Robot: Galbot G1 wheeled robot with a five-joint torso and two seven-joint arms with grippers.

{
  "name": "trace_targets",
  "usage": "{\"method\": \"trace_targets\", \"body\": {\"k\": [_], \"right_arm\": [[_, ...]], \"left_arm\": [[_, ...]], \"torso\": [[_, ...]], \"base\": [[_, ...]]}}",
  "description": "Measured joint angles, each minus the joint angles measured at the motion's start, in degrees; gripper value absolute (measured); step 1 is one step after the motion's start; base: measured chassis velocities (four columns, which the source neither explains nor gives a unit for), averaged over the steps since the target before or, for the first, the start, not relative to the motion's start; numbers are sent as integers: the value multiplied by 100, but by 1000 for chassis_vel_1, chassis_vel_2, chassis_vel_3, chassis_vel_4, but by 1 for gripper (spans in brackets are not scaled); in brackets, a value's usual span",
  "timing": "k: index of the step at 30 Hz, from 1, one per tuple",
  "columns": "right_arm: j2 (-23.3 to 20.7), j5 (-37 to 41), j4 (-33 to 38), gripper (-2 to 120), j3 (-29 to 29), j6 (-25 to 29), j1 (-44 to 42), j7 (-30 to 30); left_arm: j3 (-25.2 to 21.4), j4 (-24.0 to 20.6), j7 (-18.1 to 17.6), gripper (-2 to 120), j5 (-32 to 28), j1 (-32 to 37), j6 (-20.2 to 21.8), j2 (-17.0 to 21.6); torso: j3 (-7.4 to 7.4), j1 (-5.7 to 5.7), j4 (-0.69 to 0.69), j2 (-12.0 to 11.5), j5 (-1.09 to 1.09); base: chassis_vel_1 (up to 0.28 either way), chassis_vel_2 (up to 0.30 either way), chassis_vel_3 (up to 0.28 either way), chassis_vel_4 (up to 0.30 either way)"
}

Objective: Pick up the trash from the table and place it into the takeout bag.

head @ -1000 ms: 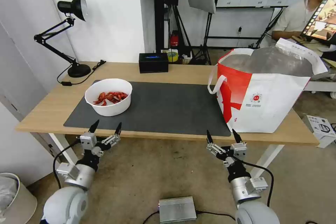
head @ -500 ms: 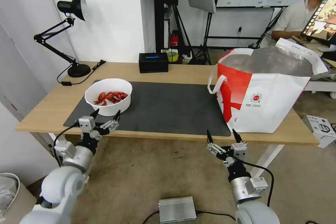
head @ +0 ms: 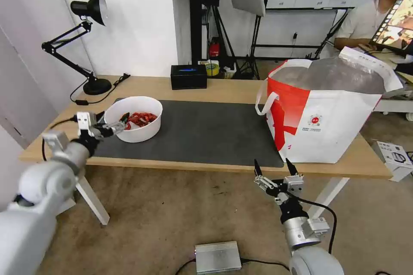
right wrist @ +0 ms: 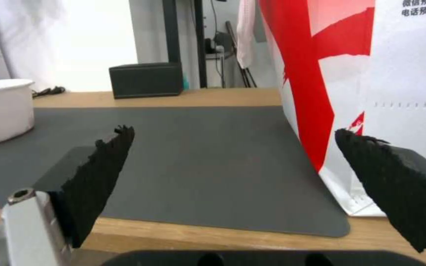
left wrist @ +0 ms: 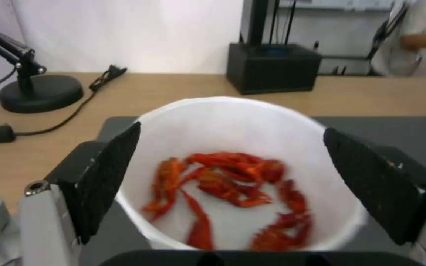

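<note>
A white round bowl of red crayfish shells [head: 137, 119] stands on the left end of the dark grey mat [head: 206, 133] on the light-wood table [head: 223, 88]. My left gripper [head: 112, 117] is open at the bowl's left side, level with its rim. In the left wrist view the bowl [left wrist: 233, 147] lies between the two black fingers [left wrist: 107, 177]; I cannot tell whether they touch it. The white and red takeout bag [head: 331, 124] stands open on the table's right end. In front of the table's front edge, a little above the table top's height, my right gripper [head: 272, 164] is open and holds nothing.
At the table's back edge stands a black tissue box [head: 188, 76], with a black desk lamp [head: 88, 8] and its cord at the back left. The right wrist view shows bare mat [right wrist: 198, 155] beside the bag [right wrist: 395, 74]. A grey metal box [head: 218, 257] lies on the floor.
My left arm has risen from the table's front edge and swung left and up to the bowl's left side. The right arm, bowl and bag have not moved.
</note>
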Motion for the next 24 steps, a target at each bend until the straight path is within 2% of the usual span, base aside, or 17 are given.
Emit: {"method": "trace_targets", "body": {"k": [4,7,10,15,21,24], "right_arm": [[0,0,0,100,0,0,0,0],[0,0,0,100,0,0,-1,0],[0,0,0,100,0,0,-1,0],[0,0,0,100,0,0,-1,0],[0,0,0,100,0,-1,-1,0],[0,0,0,100,0,-1,0,0]], "left_arm": [[273,307,27,100,-32,-344,29,188],[704,704,69,100,-89,-883,132,357],[965,908,90,100,-150,-1213,272,429],[1260,1091,43,100,-482,-1574,486,527],[1593,1292,-60,100,-794,-1956,1045,682],[1690,1405,-103,100,-835,-2090,1179,716]], "torso": [[0,0,0,0,-1],[0,0,0,0,-1],[0,0,0,0,0],[0,0,0,0,0],[0,0,0,1,0],[0,0,0,1,0]], "base": [[0,0,0,0],[0,0,0,0],[0,0,0,0],[0,0,0,0],[0,0,0,0],[0,0,0,0]]}}
